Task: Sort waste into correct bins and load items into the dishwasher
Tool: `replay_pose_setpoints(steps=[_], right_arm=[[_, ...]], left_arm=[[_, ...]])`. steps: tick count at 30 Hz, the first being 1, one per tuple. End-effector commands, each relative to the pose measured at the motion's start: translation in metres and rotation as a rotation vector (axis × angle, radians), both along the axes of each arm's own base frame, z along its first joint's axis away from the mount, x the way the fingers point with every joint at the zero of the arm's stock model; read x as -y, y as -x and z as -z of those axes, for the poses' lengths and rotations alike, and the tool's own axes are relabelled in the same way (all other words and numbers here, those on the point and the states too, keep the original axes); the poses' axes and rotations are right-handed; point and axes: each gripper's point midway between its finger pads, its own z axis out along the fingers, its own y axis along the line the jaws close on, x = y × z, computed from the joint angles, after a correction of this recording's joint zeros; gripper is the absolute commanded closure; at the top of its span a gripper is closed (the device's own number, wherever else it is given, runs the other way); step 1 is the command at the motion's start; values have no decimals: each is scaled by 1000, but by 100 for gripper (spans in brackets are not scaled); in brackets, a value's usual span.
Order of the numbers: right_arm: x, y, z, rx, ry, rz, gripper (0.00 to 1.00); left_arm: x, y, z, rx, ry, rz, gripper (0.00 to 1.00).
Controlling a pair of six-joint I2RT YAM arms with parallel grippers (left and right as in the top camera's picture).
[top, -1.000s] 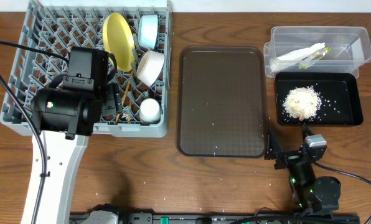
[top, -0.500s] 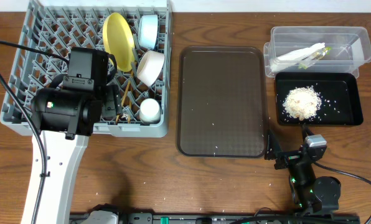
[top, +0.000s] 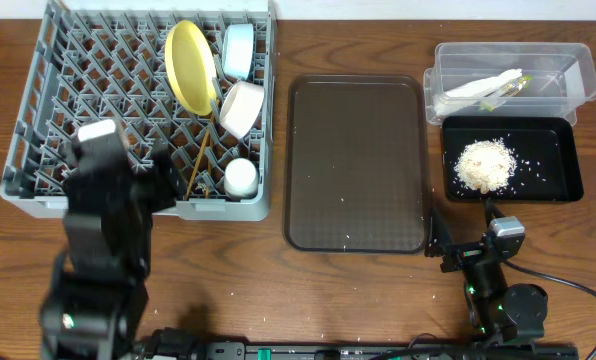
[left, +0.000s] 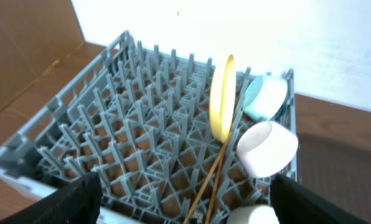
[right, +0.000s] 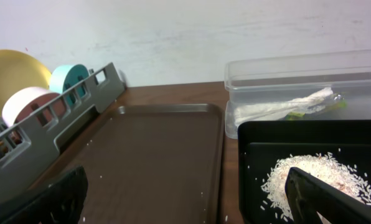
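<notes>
- Jaws on the left arm: spread wide with nothing between them, hanging over the near edge of the big square grey plastic peg rack (top: 88, 80).
- Straight out from them are the two thin wooden chopsticks (left: 216, 168). Their long axis runs away from the jaws, up toward the round yellow plate (left: 221, 99), which stands on edge between the pegs.
- Right of that sit the white bowl (left: 266, 148), the light blue bowl (left: 251, 93) behind it, and the small white cup (top: 241, 177) in the rack's near right corner.
- Jaws on the right arm: wide apart too and empty, low over the bench (top: 308, 290), facing the flat brown tray (top: 358, 160).
- Past that, the beige rice heap (top: 485, 165) is in the shallow black tray (top: 558, 150). The crumpled white napkin (top: 483, 88) and the green-yellow wrapper (top: 513, 85) are in the clear plastic tub (top: 578, 70).
- My guess is everything's sorted. The left arm is nearer the rack and the right is nearer the bins if anything needs a nudge.
</notes>
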Motion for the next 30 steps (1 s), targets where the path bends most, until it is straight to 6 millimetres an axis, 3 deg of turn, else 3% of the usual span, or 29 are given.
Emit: replay_pose_setpoints(steps=[1,3,15,27,30], right_arm=[[0,0,1,1,-7,-2,1],[0,0,1,1,-8,-2,1],[0,0,1,1,-8,-3,1],[0,0,1,1,-8,-2,1],[0,0,1,1,-8,-2,1]], left_arm=[[2,13,39,43,30,38,12],[3,20,59,109,50,55,12],[3,21,124,326,58,64,12],[1,25,159,344,55,53,12],[1,27,160,342,54,53,12]])
